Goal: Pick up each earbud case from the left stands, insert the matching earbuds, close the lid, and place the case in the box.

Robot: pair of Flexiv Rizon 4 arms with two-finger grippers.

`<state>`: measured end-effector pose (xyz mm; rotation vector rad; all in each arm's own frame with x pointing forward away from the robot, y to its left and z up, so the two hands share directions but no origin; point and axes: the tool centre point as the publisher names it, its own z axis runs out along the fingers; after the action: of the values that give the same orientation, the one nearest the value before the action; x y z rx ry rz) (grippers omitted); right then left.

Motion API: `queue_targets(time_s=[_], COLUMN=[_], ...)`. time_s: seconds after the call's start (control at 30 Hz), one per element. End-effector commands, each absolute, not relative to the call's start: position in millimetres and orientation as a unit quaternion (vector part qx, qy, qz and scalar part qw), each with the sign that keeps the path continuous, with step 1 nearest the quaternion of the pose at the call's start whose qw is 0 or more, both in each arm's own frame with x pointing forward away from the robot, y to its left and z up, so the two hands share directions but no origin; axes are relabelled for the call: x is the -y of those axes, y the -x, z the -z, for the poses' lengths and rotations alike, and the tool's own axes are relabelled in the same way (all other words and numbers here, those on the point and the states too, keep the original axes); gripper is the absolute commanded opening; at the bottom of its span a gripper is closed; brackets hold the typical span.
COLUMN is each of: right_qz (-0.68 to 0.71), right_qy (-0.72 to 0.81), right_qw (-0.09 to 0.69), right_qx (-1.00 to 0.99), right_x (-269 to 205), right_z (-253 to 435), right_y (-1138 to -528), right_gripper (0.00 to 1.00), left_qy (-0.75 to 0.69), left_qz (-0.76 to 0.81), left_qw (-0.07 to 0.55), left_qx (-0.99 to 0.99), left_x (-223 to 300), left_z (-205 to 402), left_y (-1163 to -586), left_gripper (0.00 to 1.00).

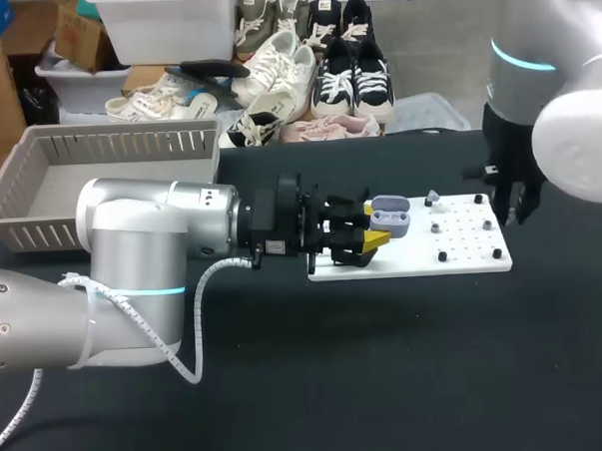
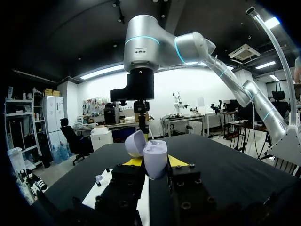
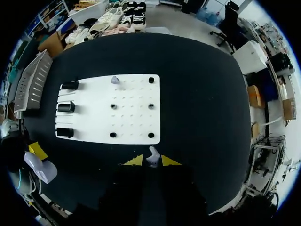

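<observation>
Earbud case (image 1: pixel 391 218) in left tool (image 1: pixel 373 225), over board's (image 1: pixel 462 259) left end

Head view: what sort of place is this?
Likely a robotics test bench: the left arm and right arm reach over a black table, with a white pegboard fixture and the left gripper holding an open earbud case.

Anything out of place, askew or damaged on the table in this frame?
Nothing stands out. The left gripper holds the open earbud case, the right gripper holds one earbud, and a second earbud sits on the white board.
</observation>
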<state>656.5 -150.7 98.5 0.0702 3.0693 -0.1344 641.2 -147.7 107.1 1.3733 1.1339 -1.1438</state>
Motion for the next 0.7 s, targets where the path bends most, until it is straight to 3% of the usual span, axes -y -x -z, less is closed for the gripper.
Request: queue_targets(time_s=[0.03, 0.7], right_qz=[0.067, 0.062], right_qy=[-0.045, -0.043], right_qw=[0.01, -0.007], right_qx=[-0.997, -0.997], right_x=[137.6, 133.9], right_z=[-98.4, -94.6], right_y=[-662.0, -656.1], right_gripper=[0.0, 0.0], left_qy=[-0.564, -0.564], left_qz=[0.469, 0.469], left_qw=[0.493, 0.493], left_qx=[-0.468, -0.468], left_x=[148.1, 148.1], left_z=[-106.8, -106.8], left_y=[-639.7, -639.7], left_gripper=[0.0, 0.0])
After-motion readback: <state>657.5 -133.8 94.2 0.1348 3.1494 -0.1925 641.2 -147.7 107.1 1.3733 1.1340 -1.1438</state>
